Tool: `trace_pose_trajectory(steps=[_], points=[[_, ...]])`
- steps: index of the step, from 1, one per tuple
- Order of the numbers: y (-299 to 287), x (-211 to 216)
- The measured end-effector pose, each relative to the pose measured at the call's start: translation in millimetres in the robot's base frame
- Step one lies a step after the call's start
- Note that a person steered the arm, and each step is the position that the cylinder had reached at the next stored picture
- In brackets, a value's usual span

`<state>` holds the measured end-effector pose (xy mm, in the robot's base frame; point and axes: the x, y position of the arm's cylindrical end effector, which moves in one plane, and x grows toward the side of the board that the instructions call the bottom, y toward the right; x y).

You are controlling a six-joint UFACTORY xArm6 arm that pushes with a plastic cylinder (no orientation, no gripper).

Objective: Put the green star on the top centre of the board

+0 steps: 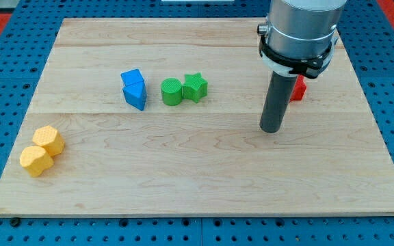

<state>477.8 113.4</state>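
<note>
The green star point(195, 87) lies on the wooden board point(197, 164), left of centre and a little above the middle. It touches a green round block point(172, 91) on its left. My tip point(272, 128) rests on the board well to the right of the star and slightly lower, apart from it. The rod rises from the tip to the grey arm body at the view's top right.
Two blue blocks point(134, 89) sit together left of the green pair. Two yellow blocks point(42, 150) sit near the board's left edge, low. A red block point(297, 89) shows partly behind the rod on the right. Blue pegboard surrounds the board.
</note>
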Motion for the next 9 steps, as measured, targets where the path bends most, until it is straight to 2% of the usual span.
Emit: trace_pose_trajectory(steps=[1,3,4,5,7,9], points=[[-51,29],[-96,19],[-118,3],[-115,-42],[-120,-65],[-116,-139]])
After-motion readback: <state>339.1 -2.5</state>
